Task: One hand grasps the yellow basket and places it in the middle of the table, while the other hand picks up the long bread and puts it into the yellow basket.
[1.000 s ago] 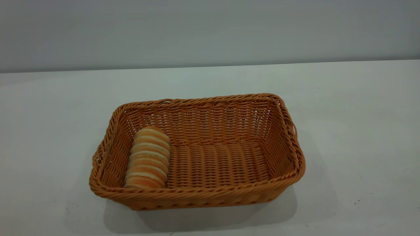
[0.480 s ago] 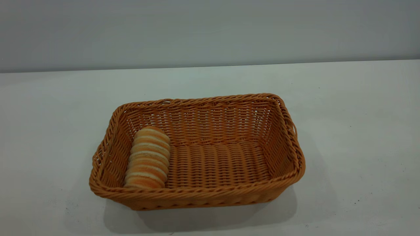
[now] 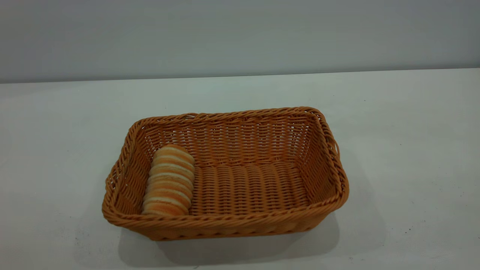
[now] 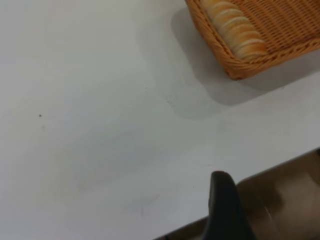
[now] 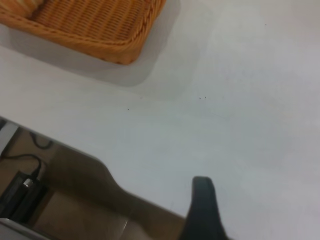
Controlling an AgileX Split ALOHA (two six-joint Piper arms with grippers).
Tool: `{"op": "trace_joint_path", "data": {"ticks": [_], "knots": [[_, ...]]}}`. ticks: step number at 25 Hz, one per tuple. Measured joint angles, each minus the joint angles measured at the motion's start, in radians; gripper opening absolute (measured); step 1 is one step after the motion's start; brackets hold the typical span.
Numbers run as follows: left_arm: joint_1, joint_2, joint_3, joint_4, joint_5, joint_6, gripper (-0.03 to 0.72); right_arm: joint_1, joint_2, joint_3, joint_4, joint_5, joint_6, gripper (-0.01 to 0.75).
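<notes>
yellow basket [image 3: 240,221] mid-table [image 3: 412,131], unmoved since a second ago | long bread [image 3: 169,180] inside, against basket's left wall, same spot | left gripper [image 4: 226,207], right gripper [image 5: 202,210] off basket, near table edge: finger spread unclear

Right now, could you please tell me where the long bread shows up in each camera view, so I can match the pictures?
Exterior view: the long bread lies inside the yellow basket, against its left end wall.
Left wrist view: the bread shows at the top edge, just inside the basket's rim.
Right wrist view: only a sliver at the top-left corner.
Shared landmark: the basket's braided rim.
</notes>
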Motion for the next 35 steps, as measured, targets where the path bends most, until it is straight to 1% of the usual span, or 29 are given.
{"op": "trace_joint_path", "data": {"ticks": [2, 4, 6, 8, 11, 12, 14, 21, 27, 35], "knots": [[0.043, 0.0, 0.0, 0.0, -0.001, 0.0, 0.53, -0.013, 0.0, 0.0, 0.0, 0.0, 0.0, 0.587], [0.091, 0.0, 0.0, 0.0, -0.001, 0.0, 0.53, -0.06, 0.0, 0.0, 0.001, 0.0, 0.0, 0.587], [0.147, 0.0, 0.0, 0.0, -0.001, 0.0, 0.53, -0.13, 0.0, 0.0, 0.001, 0.0, 0.0, 0.587], [0.194, 0.0, 0.0, 0.0, -0.001, 0.0, 0.53, -0.222, -0.002, 0.0, 0.001, 0.0, 0.0, 0.587], [0.248, 0.0, 0.0, 0.0, -0.001, 0.0, 0.53, -0.339, -0.041, 0.0, 0.001, 0.001, 0.0, 0.587], [0.261, -0.001, 0.0, 0.0, -0.001, 0.0, 0.53, -0.369, -0.052, 0.0, 0.001, 0.003, 0.0, 0.587], [0.276, -0.012, 0.0, 0.0, -0.001, 0.0, 0.53, -0.402, -0.059, 0.0, 0.001, 0.006, 0.0, 0.587], [0.278, -0.061, 0.0, 0.0, 0.0, 0.0, 0.53, -0.411, -0.059, 0.0, 0.001, 0.008, 0.0, 0.587], [0.278, -0.062, 0.0, 0.0, 0.0, 0.0, 0.53, -0.379, -0.059, 0.0, 0.005, 0.009, 0.0, 0.587], [0.278, -0.062, 0.0, 0.0, 0.0, 0.0, 0.53, -0.378, -0.059, 0.0, 0.006, 0.009, 0.0, 0.587]]}}
